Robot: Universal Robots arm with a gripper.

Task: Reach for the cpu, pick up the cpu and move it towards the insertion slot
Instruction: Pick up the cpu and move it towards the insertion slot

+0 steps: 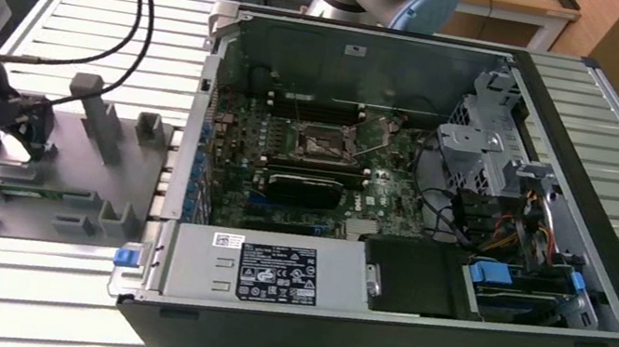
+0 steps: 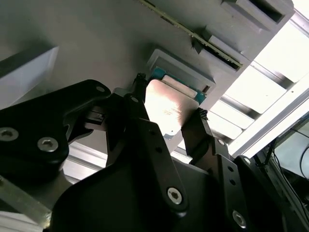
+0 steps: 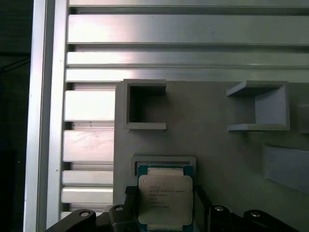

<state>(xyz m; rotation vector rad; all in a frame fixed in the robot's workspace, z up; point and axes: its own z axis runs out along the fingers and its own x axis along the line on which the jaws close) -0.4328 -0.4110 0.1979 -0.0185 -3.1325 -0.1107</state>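
Slatted aluminium bench point(image 1: 49, 300) is carrying a grey plastic fixture point(image 1: 68, 190) at nine o'clock in the exterior view. There I'm clenching the black two-fingered hand point(image 2: 169, 96) on the small silvery square cpu point(image 3: 165, 199); carrying it toward the shiny-framed insertion slot point(image 1: 324, 145), at the fixture's two o'clock, is remaining.

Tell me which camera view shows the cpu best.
The first wrist view: the cpu faces the camera squarely, its metal top and green rim plain. The second wrist view catches the cpu obliquely, under glare. In the exterior view the gripper, low over the grey fixture, partly hides it.
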